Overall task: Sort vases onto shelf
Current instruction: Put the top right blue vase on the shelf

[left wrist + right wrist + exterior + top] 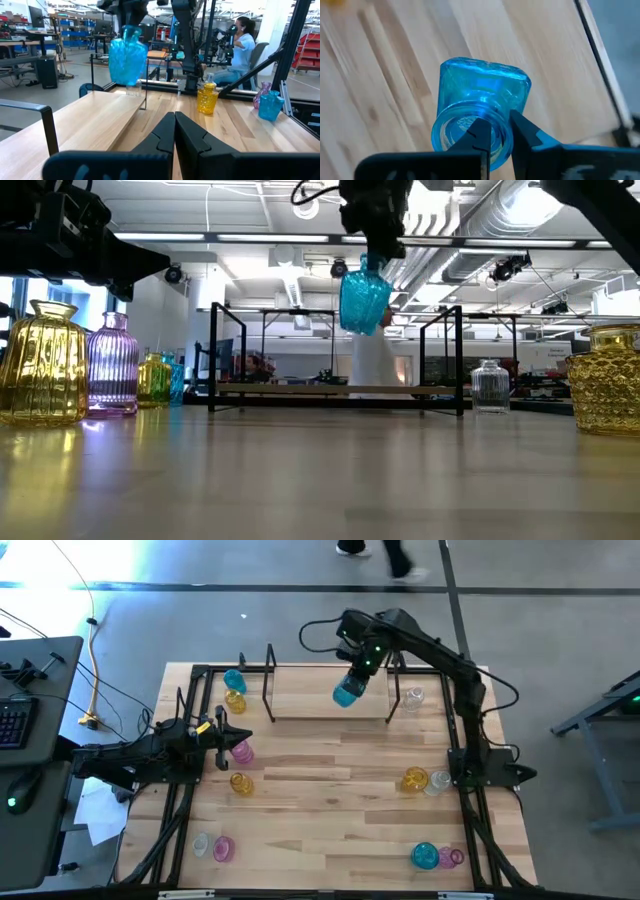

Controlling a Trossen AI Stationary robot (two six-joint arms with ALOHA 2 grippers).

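Above the shelf (pixel 330 705) at the far side of the tabletop (pixel 340 830), the right gripper (pixel 357 675) holds a cyan-blue vase (pixel 348 692) in the air. Its fingers (pixel 482 137) are pinched on the rim of the vase's neck, one inside the mouth and one outside. In the low view the cyan-blue vase (pixel 364 298) hangs neck-up with its long axis close to vertical, the base pointing down toward the shelf board (pixel 340 391) and well clear of it. It hangs roughly over the middle of the board, between the black upright posts.

The left gripper (pixel 222 732) waits well above the left part of the tabletop, its fingers (pixel 175 132) pressed together with nothing between them, just beside a pink vase (pixel 241 751).

Other vases stand upright on the tabletop: a blue one and an amber one (pixel 235 700) near the shelf's left end, a clear vase (pixel 415 697) at its right end, an amber vase (pixel 241 783) near the left arm, an amber and clear pair (pixel 424 780) on the right, and small groups along the near edge.
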